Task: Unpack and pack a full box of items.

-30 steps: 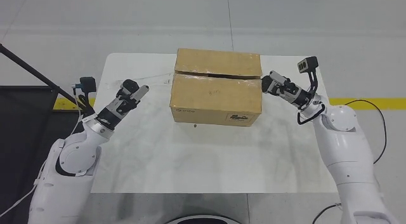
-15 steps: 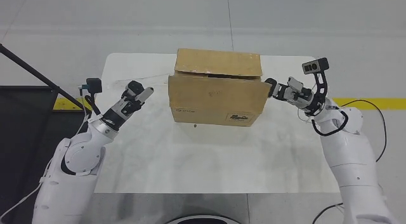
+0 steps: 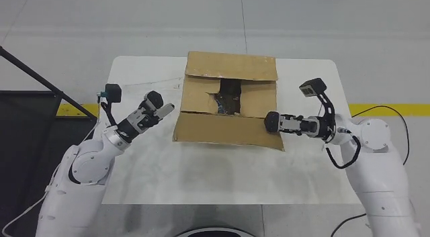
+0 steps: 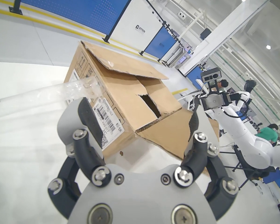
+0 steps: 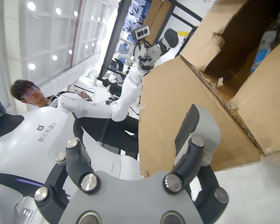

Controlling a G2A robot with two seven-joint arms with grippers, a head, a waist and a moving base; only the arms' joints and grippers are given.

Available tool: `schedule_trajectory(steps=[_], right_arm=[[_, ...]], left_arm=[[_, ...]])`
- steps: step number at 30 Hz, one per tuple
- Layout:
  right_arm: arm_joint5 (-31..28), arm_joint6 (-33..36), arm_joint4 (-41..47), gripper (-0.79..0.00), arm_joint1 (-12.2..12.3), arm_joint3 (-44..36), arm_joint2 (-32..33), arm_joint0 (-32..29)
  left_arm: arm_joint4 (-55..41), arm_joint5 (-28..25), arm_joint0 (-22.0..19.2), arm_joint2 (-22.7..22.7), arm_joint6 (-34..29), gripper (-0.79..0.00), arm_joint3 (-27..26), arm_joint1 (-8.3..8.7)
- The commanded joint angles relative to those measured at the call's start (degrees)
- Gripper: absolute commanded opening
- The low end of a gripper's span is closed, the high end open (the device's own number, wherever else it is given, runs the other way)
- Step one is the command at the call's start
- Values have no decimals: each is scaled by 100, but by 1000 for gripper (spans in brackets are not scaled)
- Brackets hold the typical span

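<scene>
The cardboard box (image 3: 228, 66) stands mid-table with its far flap still flat. Its near flap (image 3: 225, 128) is folded out toward me, leaving a dark opening (image 3: 230, 97) with items inside. A bottle with a blue label (image 5: 263, 47) is visible in the box. My right gripper (image 3: 270, 121) is open at the near flap's right corner, and the flap's edge (image 5: 158, 122) lies between its fingers. My left gripper (image 3: 163, 109) hovers open and empty just left of the box (image 4: 121, 94).
A strip of clear plastic film (image 4: 60, 92) lies on the white table (image 3: 201, 170) left of the box. A black pole (image 3: 30, 70) slants past the table's left edge. The table in front of the box is bare.
The near flap swung from shut to folded out toward me. My right gripper moved from the box's right side round to the flap's near corner. The left gripper edged closer to the box.
</scene>
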Motion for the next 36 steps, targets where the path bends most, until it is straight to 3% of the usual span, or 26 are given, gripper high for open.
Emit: schedule_trajectory(steps=[1,8,14,20,34,36], right_arm=[[-19,-19,-113,0,52,-108,-80,-59],[-51,-52,-630,0,222,-89,-394,-7],[-170,-257,74,0,240,212,-427,205],[469,-1418,1381,0,59,971,-652,621],[603,-1603,1381,0,23,1218,-750,749],[837,-1882,1274,0,13,1191,-804,749]], left_arm=[[107,-113,13,26,-119,0,-9,15],[480,-322,30,128,-350,0,105,55],[899,-309,51,235,-526,0,198,86],[848,-241,60,331,-447,0,270,92],[647,-199,42,359,-497,0,268,93],[652,-187,47,363,-483,0,260,92]])
